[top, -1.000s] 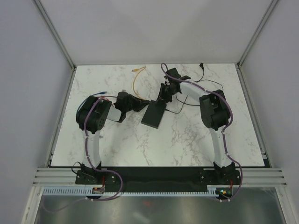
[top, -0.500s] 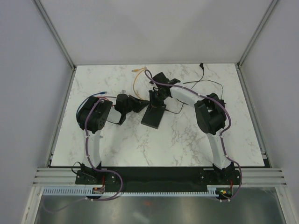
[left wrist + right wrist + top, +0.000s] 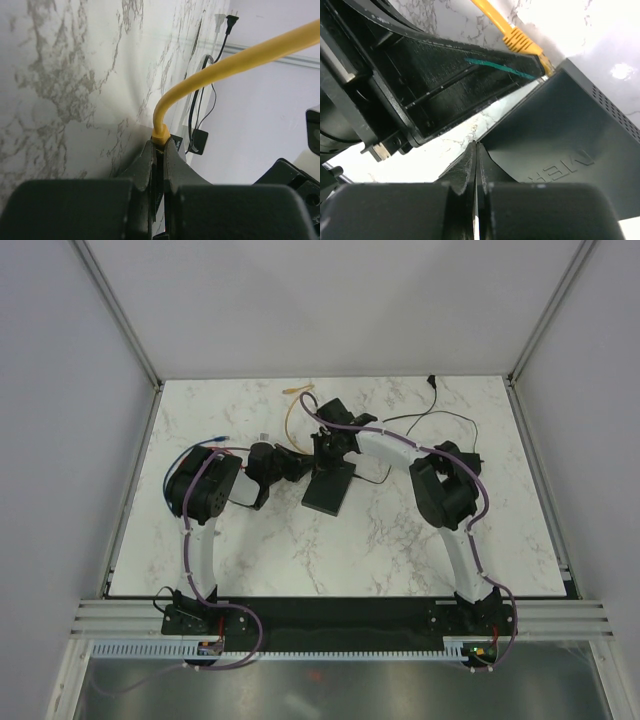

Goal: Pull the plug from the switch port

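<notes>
Left of the switch (image 3: 330,490): left pincer (image 3: 298,463) is clenched on the yellow plug (image 3: 160,134), grasping it at the boot where the yellow cable (image 3: 225,62) bends up and away. No change there over the last second: same pose, same grip. The plug sits at the switch's far left corner. In the right wrist view it looks seated in the port, butted against the housing, so it's not pulled yet.

Over the switch: this is what moved. A second ago the right pincer (image 3: 331,445) was off the switch's far right end with its fingers almost shut. The arm has swung left, and the pincer is now above the switch's far end, fully clenched with nothing between the fingers. The right wrist view puts the tips at the edge of the switch's top face. Contact looks likely but I can't confirm it.

Read: the right arm is set as a hold-down so the switch doesn't drag across the surface (image 3: 400,540) when the left pulls. Extraction is the step left. Risk: the latch stays engaged and the switch slides with the plug.

Right of the switch: black cord (image 3: 440,418) trails off to the right.
</notes>
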You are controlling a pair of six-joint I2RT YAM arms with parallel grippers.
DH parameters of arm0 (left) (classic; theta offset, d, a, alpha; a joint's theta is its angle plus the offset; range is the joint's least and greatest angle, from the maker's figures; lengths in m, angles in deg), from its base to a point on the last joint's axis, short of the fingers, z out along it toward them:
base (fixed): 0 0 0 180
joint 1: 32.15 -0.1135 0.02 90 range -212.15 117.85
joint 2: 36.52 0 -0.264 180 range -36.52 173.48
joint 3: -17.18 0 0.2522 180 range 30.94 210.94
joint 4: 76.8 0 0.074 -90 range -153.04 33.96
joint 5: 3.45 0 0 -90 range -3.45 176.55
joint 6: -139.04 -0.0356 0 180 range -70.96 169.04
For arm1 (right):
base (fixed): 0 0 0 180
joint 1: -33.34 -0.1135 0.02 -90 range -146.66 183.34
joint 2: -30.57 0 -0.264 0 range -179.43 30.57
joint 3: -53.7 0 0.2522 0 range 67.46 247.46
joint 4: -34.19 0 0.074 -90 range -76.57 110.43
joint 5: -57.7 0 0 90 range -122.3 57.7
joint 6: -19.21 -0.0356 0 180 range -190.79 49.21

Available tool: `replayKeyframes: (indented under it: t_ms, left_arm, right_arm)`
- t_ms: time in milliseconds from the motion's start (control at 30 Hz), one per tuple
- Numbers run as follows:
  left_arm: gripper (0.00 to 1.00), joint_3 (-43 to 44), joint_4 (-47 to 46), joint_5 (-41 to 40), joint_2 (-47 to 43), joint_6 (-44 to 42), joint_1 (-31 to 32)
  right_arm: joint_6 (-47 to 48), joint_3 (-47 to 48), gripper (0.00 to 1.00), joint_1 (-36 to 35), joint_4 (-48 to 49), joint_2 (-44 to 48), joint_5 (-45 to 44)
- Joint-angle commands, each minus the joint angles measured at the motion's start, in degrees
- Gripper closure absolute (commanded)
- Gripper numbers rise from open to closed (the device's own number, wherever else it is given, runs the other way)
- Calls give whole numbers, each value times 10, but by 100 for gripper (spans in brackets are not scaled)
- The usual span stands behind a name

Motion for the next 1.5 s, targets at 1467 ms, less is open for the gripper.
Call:
replayKeyframes:
  t_ms: [1467]
  left_arm:
    - [98, -36, 12, -21, 6, -4, -40]
  right_arm:
    - [-9, -100, 100, 11, 26, 51, -63]
